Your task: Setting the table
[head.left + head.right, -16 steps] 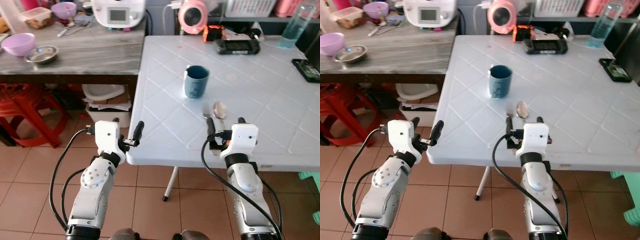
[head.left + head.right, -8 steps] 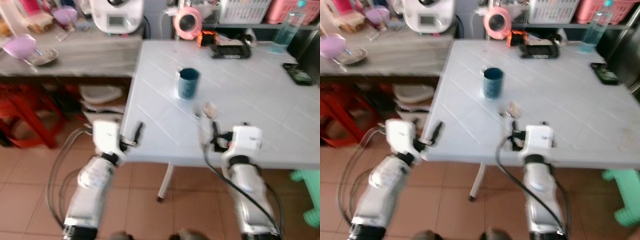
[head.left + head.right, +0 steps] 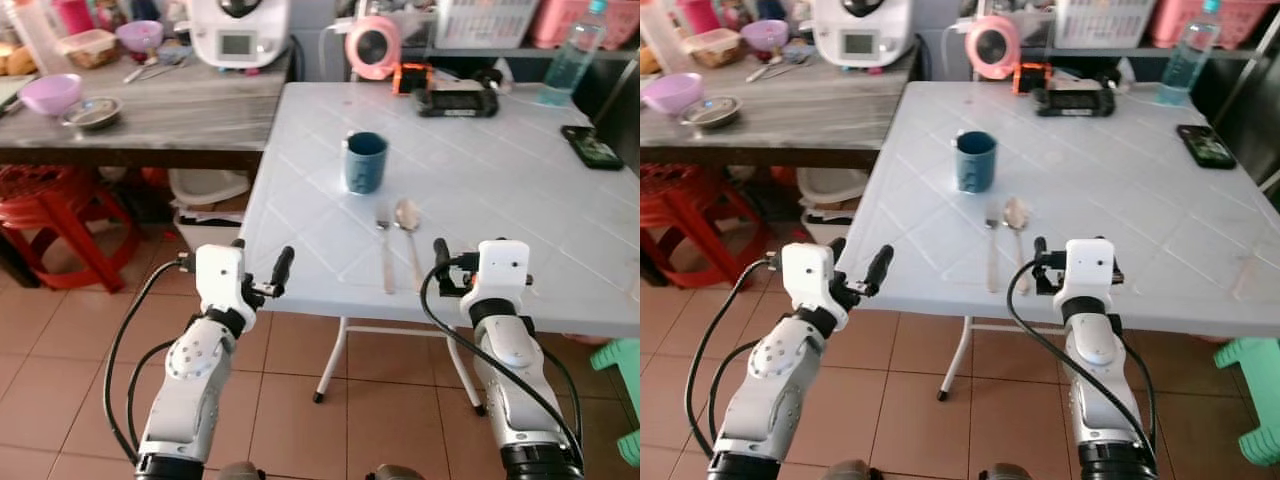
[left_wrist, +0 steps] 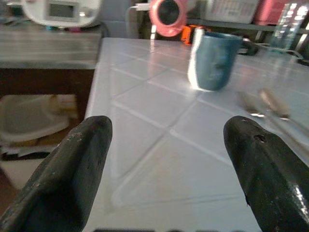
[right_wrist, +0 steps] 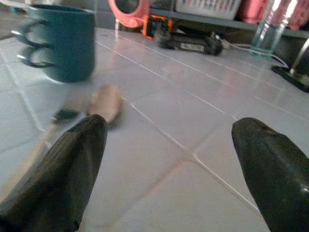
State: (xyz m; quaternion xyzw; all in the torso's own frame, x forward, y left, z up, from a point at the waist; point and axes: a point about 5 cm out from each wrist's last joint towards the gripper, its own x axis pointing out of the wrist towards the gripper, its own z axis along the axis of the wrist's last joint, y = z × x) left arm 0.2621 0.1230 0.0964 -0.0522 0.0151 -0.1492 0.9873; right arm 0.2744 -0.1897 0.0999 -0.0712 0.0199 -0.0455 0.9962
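Two grippers are held at the near edge of the white table (image 3: 520,200), the left gripper (image 3: 262,268) just off its corner and the right gripper (image 3: 461,268) now drawn back from the fork (image 3: 385,250) and spoon (image 3: 408,228), each with its fingers spread wide and nothing between them. The cutlery is left lying side by side near the edge, where a second ago the right gripper was over it, so that placement is judged finished. Beyond, the blue mug (image 3: 364,162) is seen upright, and further pieces are probably to be fetched from the grey counter (image 3: 190,105).
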